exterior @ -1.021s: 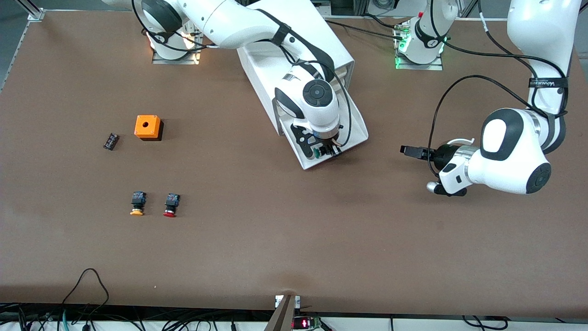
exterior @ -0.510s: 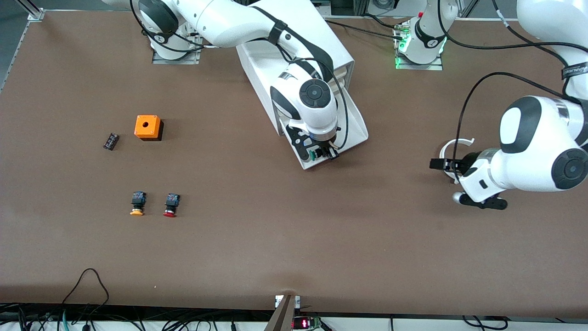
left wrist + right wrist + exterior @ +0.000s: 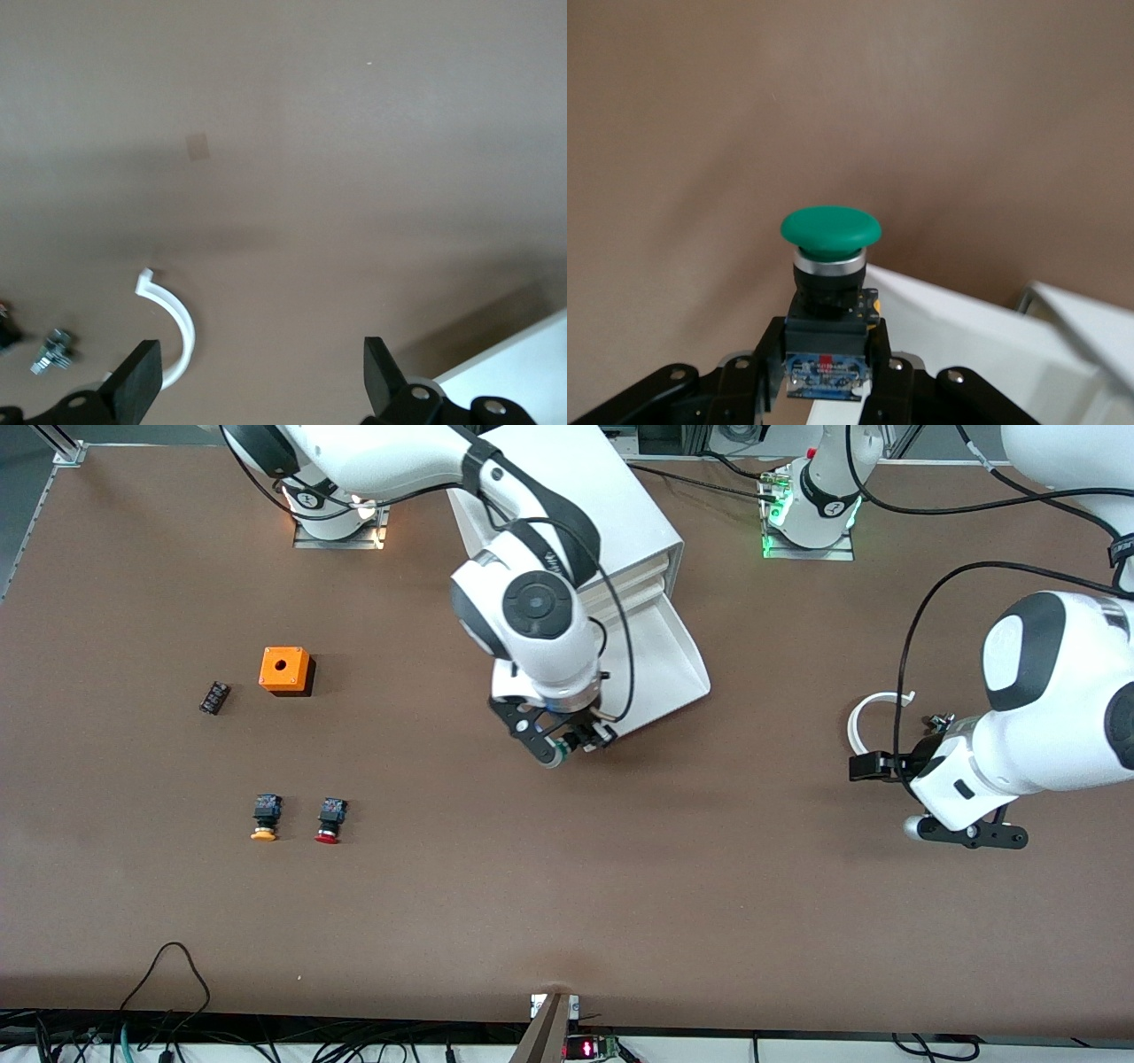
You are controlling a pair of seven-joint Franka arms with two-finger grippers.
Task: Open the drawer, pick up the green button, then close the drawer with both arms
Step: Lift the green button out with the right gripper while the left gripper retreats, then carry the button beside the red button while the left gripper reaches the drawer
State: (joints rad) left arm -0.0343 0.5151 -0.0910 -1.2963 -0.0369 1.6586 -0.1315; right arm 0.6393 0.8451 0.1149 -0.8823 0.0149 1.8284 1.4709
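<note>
The drawer [image 3: 664, 660] stands pulled out from the white cabinet [image 3: 576, 505], tilting down toward the table. My right gripper [image 3: 580, 742] is shut on the button [image 3: 553, 758] and holds it over the table just off the drawer's front corner. In the right wrist view the button's green cap [image 3: 830, 228] stands up from its black body, which is clamped in the right gripper [image 3: 828, 359]; the drawer's white edge [image 3: 966, 341] is beside it. My left gripper [image 3: 858, 767] is open and empty, high over the table toward the left arm's end; in its wrist view [image 3: 257, 376] only table lies between its fingers.
A white curved ring [image 3: 866, 722] and a small metal part [image 3: 937, 720] lie by the left gripper; the ring also shows in the left wrist view [image 3: 173, 319]. An orange box [image 3: 285, 670], a small black part [image 3: 213, 697], a yellow-capped button [image 3: 264, 817] and a red-capped button [image 3: 330, 819] lie toward the right arm's end.
My right gripper has lifted the green button out of the drawer and carried it off the drawer's front corner. My left arm has drawn back toward its end of the table.
</note>
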